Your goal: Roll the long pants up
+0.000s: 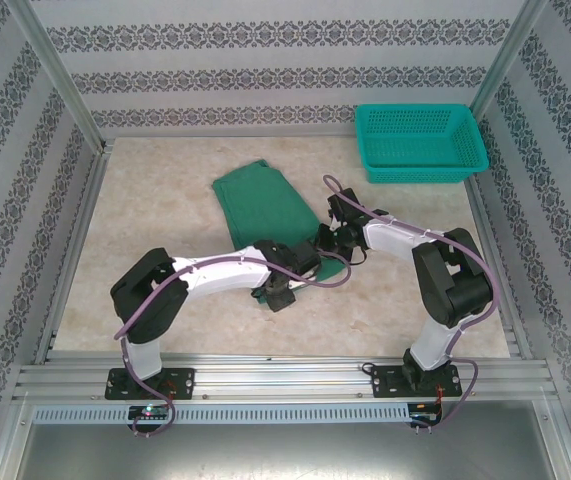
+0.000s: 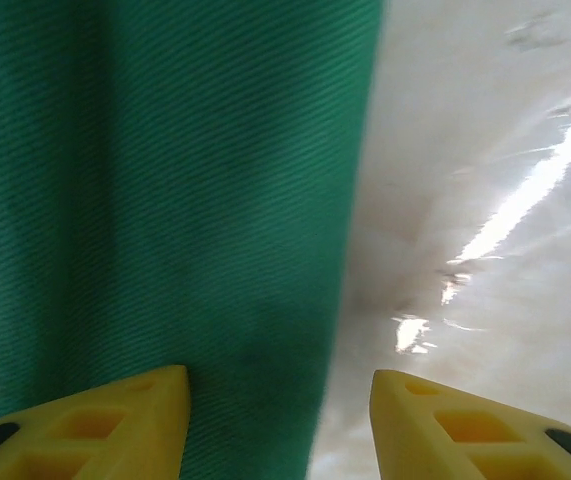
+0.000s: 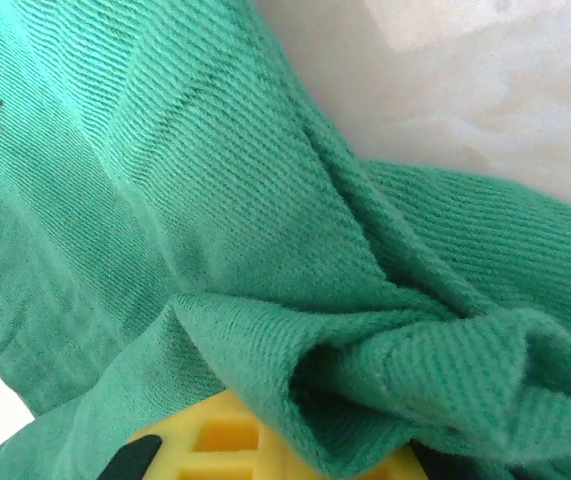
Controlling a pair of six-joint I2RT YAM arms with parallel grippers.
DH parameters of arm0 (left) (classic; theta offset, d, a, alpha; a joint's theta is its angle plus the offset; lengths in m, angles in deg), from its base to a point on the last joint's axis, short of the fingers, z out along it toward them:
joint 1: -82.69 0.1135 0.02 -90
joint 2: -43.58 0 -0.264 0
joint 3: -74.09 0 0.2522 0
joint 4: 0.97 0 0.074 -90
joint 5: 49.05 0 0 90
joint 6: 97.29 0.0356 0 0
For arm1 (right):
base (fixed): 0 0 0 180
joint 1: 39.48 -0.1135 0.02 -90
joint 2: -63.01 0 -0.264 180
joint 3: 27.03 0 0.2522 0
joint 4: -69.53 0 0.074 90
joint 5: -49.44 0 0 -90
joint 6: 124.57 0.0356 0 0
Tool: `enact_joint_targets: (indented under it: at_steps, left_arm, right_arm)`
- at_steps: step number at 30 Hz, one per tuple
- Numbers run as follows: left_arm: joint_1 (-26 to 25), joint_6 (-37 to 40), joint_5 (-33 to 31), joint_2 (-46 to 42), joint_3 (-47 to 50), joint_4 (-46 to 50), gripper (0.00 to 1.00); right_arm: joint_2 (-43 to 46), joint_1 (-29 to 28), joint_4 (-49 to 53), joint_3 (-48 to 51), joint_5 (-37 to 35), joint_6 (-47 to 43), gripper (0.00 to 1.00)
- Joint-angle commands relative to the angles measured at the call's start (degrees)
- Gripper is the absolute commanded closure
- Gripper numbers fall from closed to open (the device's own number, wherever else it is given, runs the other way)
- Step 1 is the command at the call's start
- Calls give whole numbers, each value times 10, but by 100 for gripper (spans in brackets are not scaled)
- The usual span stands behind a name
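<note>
Since the plain dark green cloth long pants (image 1: pixel 265 200) lie diag. on the pale bench (image 1: pixel 145 200), far-left to near-right, both arms sit at the near end: right gripper (image 3: pixel 215 445) clamped on bunched cloth; left gripper (image 2: pixel 278 395) spread, straddling the cloth edge, nothing held.

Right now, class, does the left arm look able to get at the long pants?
Probably yes: the left fingers stand apart over the edge of the long pants, with nothing lying between.
</note>
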Motion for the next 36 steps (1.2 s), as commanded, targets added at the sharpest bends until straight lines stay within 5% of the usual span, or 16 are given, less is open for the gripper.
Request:
enact_joint_targets:
  at_steps: [1, 20, 23, 26, 27, 30, 33, 36]
  left_arm:
    - [0, 30, -86, 12, 14, -47, 48]
    - [27, 29, -11, 141, 4, -60, 40]
    - [36, 22, 0, 178, -26, -53, 47]
    - [41, 7, 0, 211, -62, -32, 94]
    - [41, 8, -1, 215, -63, -34, 100]
    - [40, 11, 13, 199, -59, -19, 100]
    - [36, 11, 103, 146, -50, 19, 100]
    - [31, 4, 187, 92, -49, 57, 100]
  right_arm:
    - [-11, 7, -21, 16, 16, 6, 95]
    - [-11, 21, -45, 36, 36, 10, 97]
    - [-10, 21, -51, 42, 39, 14, 98]
    - [-9, 19, -49, 42, 41, 16, 98]
    - [-7, 19, -49, 42, 42, 16, 98]
    - [-1, 19, -37, 37, 36, 13, 98]
    - [19, 27, -28, 33, 26, 1, 96]
    - [44, 53, -13, 20, 19, -13, 78]
